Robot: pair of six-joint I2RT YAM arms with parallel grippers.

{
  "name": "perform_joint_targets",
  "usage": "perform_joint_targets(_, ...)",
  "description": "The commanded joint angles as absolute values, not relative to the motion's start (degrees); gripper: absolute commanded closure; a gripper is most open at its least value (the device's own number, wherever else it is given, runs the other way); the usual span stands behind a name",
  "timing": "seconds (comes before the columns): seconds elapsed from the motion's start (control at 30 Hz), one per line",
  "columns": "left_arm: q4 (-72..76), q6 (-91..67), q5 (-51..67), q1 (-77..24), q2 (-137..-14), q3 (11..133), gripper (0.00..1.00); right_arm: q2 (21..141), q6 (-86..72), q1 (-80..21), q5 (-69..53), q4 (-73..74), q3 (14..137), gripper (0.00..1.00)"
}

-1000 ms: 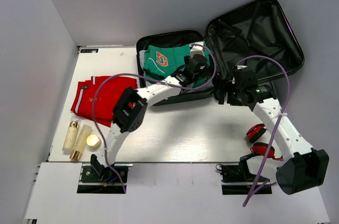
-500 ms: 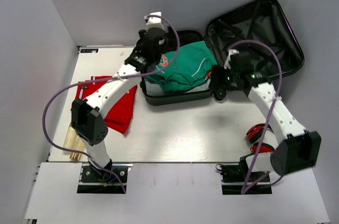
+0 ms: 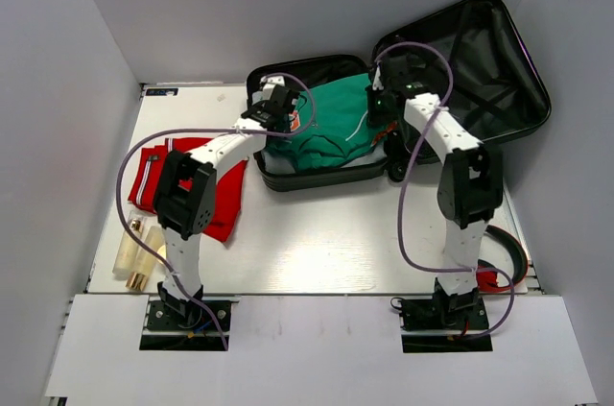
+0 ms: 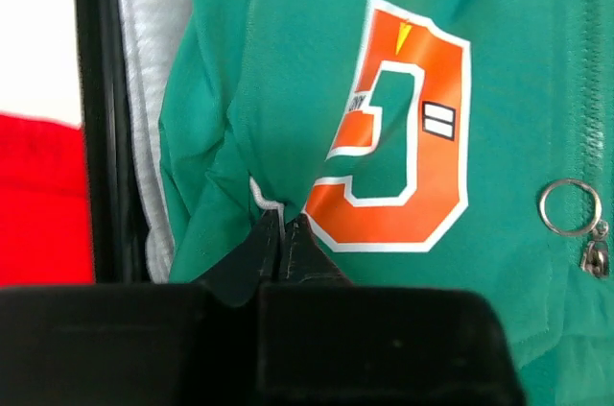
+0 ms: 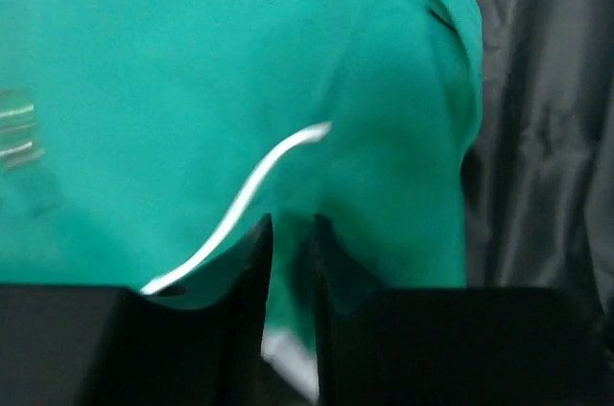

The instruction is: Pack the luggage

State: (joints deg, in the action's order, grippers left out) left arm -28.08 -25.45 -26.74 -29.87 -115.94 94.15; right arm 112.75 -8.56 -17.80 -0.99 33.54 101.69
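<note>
We log the left claw [image 4: 281, 236], clenched on a fold of the green jacket [image 4: 288, 60]. The right claw [image 5: 291, 248] is empty over that jacket's right edge. The luggage [image 3: 317, 179] lies open at the far side of the tabletop [image 3: 317, 243], with the jacket heaped inside. The risk we foresee is this thin pinch slipping, leaving cloth bunched over the rim.

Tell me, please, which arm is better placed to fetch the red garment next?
Left, probably. The red garment lies left of the luggage, under the left arm; the right gripper is over the jacket by the lid, farther off. The left gripper must release the jacket first.
</note>
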Motion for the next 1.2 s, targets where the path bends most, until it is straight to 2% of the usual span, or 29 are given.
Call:
perform_joint_targets(0.0, -40.58, -32.14, -25.93, -27.69, -113.03, 88.17, 0.99, 116.88, -8.96, -17.75, 4.91, 36.91, 104.33, 0.80)
perform_joint_targets(0.13, -42.36, -34.71, -26.10, -26.46, -111.88, 80.62, 1.00, 121.89, -9.23, -18.10, 2.91, 39.02, 103.11, 0.87)
perform_joint_targets(0.23, -44.46, -36.82, -26.81, -25.67, -112.67, 80.59, 1.00, 124.10, -10.80, -18.37, -1.12, 38.15, 99.86, 0.88)
perform_joint_targets(0.5, -45.62, -37.27, -26.46, -24.52, -114.00, 83.67, 0.98, 124.28, -10.11, -18.89, 2.64, 39.20, 96.50, 0.88)
perform_joint_targets(0.53, -44.40, -35.00, -26.19, -24.43, -112.43, 85.06, 0.89, 121.93, -8.72, -18.72, 2.64, 39.20, 96.68, 0.81)
perform_joint_targets(0.6, -41.32, -33.14, -25.31, -24.70, -111.45, 86.13, 0.76, 120.33, -6.96, -18.72, 2.20, 39.81, 98.87, 0.77)
perform_joint_targets(0.63, -40.53, -29.92, -24.96, -24.87, -109.27, 88.05, 0.60, 117.80, -6.86, -18.81, 1.50, 40.34, 99.57, 0.69)
perform_joint_targets(0.7, -37.45, -26.39, -23.21, -25.22, -107.67, 91.03, 0.44, 116.11, -5.37, -18.72, 0.62, 41.13, 103.53, 0.61)
perform_joint_targets(0.73, -36.83, -25.06, -22.51, -25.31, -105.66, 91.84, 0.35, 113.67, -5.27, -18.55, -1.73, 41.31, 104.32, 0.50)
perform_joint_targets(0.77, -35.96, -21.66, -22.07, -25.40, -104.51, 92.63, 0.20, 112.77, -4.84, -18.72, -2.63, 41.31, 106.68, 0.44)
perform_joint_targets(0.83, -35.68, -18.47, -19.08, -25.31, -101.35, 95.44, 0.12, 110.22, -4.13, -18.63, -4.38, 41.05, 108.10, 0.29)
perform_joint_targets(0.87, -37.08, -15.06, -18.90, -25.40, -99.42, 96.23, 0.01, 108.56, -4.48, -18.63, -5.44, 40.87, 107.93, 0.14)
perform_joint_targets(0.9, -37.44, -13.46, -17.16, -25.40, -98.45, 96.76, 0.00, 106.72, -4.83, -18.72, -6.32, 39.65, 107.06, 0.10)
perform_joint_targets(1.0, -42.34, -9.67, -17.22, -24.97, -92.74, 95.72, 0.00, 101.79, -6.93, -18.72, -11.85, 36.58, 102.25, 0.10)
perform_joint_targets(1.13, -46.85, -10.46, -19.15, -23.56, -82.37, 83.11, 0.00, 96.77, -9.05, -18.37, -13.80, 35.24, 97.21, 0.10)
perform_joint_targets(1.17, -47.02, -10.20, -18.90, -23.38, -76.44, 80.45, 0.00, 95.11, -9.49, -18.46, -13.28, 35.24, 96.51, 0.10)
